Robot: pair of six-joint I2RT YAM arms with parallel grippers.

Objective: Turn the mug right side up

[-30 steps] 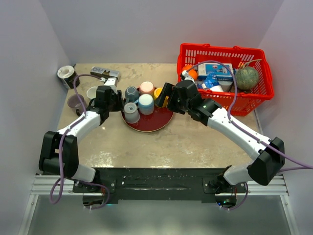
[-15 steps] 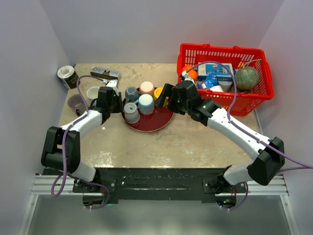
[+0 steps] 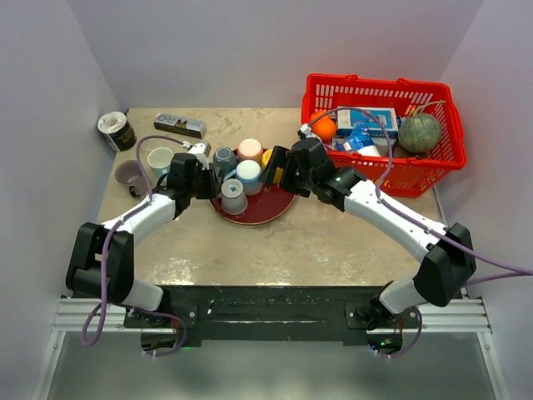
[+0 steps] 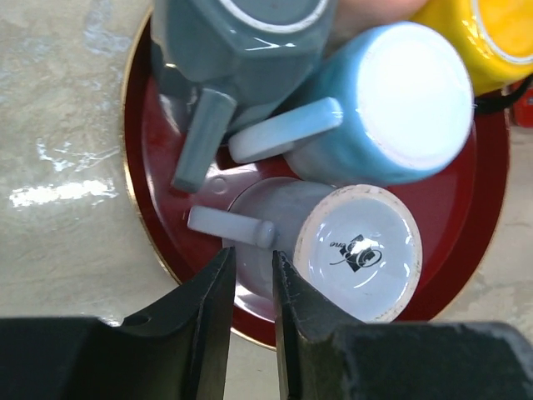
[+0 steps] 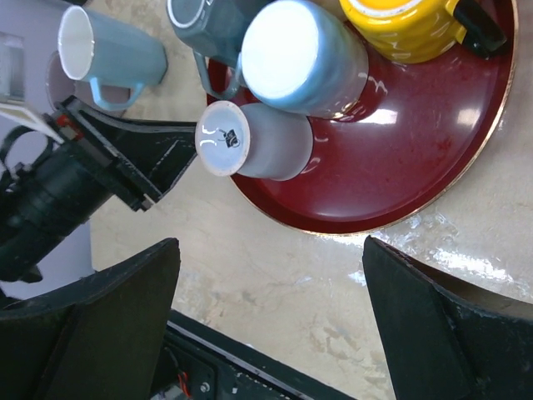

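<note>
A pale lavender mug (image 3: 233,196) (image 4: 358,250) (image 5: 258,146) stands upside down at the near left of the red tray (image 3: 266,208) (image 4: 475,192), its base with a black logo facing up. Its handle (image 4: 225,227) sticks out to the left in the left wrist view. My left gripper (image 3: 211,180) (image 4: 251,254) sits at the root of that handle, jaws only a narrow gap apart; whether they pinch the handle does not show. My right gripper (image 3: 280,167) (image 5: 271,250) hangs wide open over the tray's right side, holding nothing.
On the tray, also upside down: a light blue mug (image 3: 247,173), a grey-blue mug (image 3: 223,157), a pink mug (image 3: 250,148) and a yellow mug (image 3: 267,156). Left of the tray stand a teal mug (image 3: 159,158) and a purple mug (image 3: 129,175). A red basket (image 3: 375,79) stands at the back right.
My left gripper has moved right to the tray's edge and its jaws have narrowed. The lavender mug has shifted slightly toward the near right. The right gripper stays wide open.
</note>
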